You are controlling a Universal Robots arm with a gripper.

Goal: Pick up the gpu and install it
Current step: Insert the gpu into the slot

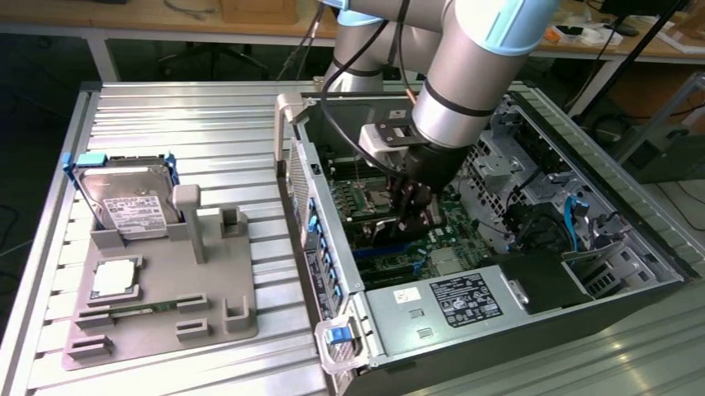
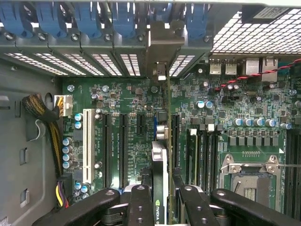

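Observation:
The gpu (image 2: 160,162) stands edge-on between the gripper's black fingers (image 2: 141,205), so my gripper (image 2: 163,195) is shut on it. Its metal bracket (image 2: 162,44) reaches the case's rear slot openings, under the row of blue latches (image 2: 122,19). The card runs along the green motherboard (image 2: 129,99) in line with a blue slot (image 2: 154,126), between two black expansion slots (image 2: 123,146). Whether it is fully seated I cannot tell. In the exterior view the gripper (image 1: 417,213) is deep inside the open computer case (image 1: 319,206), low over the board.
A white slot (image 2: 87,146), memory slots (image 2: 202,155) and the CPU socket (image 2: 249,174) flank the card. Cables (image 2: 40,113) hang by the case wall. Outside the case, a grey fixture (image 1: 210,289) carries a hard drive (image 1: 132,206), a processor (image 1: 115,279) and a memory stick (image 1: 138,309).

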